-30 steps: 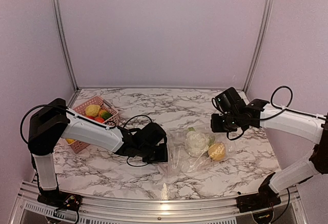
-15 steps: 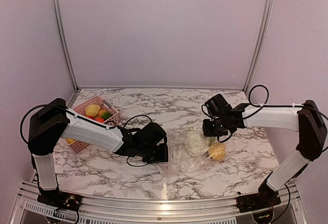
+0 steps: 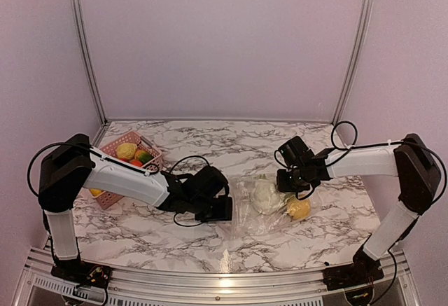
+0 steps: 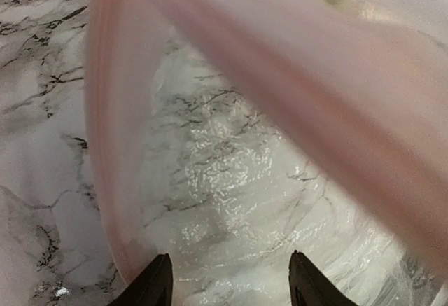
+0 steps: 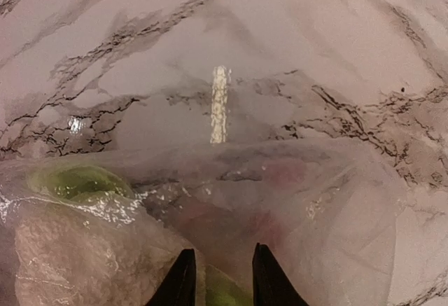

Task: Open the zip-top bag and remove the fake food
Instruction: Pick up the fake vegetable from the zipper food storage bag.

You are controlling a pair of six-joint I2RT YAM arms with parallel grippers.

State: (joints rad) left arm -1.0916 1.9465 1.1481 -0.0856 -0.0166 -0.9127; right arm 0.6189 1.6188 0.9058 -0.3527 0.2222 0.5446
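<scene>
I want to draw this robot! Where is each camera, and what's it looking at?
Top camera: high behind the arms, looking down on the table, bag and basket; both arms show.
Left wrist camera: on the left arm, close over the bag; two black fingers show.
Right wrist camera: on the right arm, looking down at bag and table; two black fingers show.
Shared: every view sees the bag.

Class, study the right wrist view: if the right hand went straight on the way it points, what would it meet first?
Most likely the zip-top bag: its crinkled plastic lies directly ahead of the right hand, though how close is unclear.
</scene>
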